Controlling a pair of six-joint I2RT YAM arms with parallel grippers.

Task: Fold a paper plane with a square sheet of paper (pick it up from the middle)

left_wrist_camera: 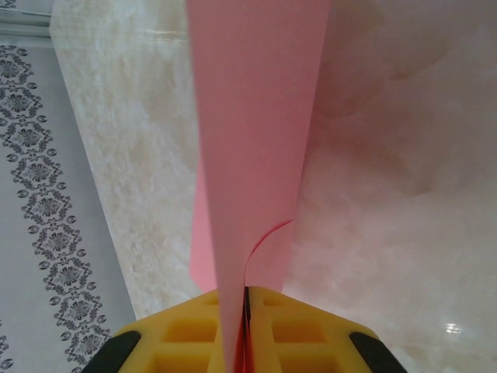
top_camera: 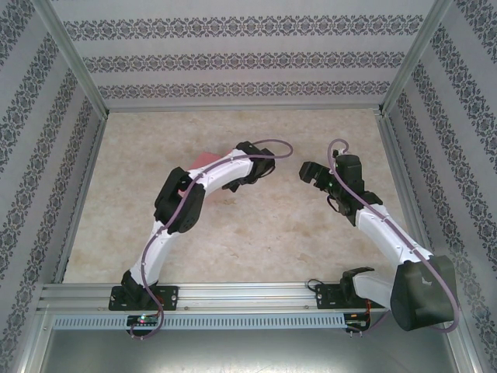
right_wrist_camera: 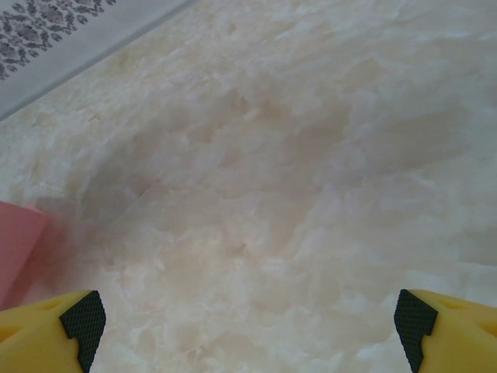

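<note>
Paper (left_wrist_camera: 256, 140) pinched in left gripper (left_wrist_camera: 245, 334).
Its jaws are clamped tight on the pink square, left of centre over the table (top_camera: 256, 233); right gripper (right_wrist_camera: 248, 326) gapes wide, holding nothing, nearby to the right.

Bright, diffuse light, soft shadows on the pale table (right_wrist_camera: 272, 155); close paper (left_wrist_camera: 256, 155) looks blurred.

Pink paper sheet (left_wrist_camera: 256, 140), doubled over, pinched in left end effector (left_wrist_camera: 245, 311).
</note>
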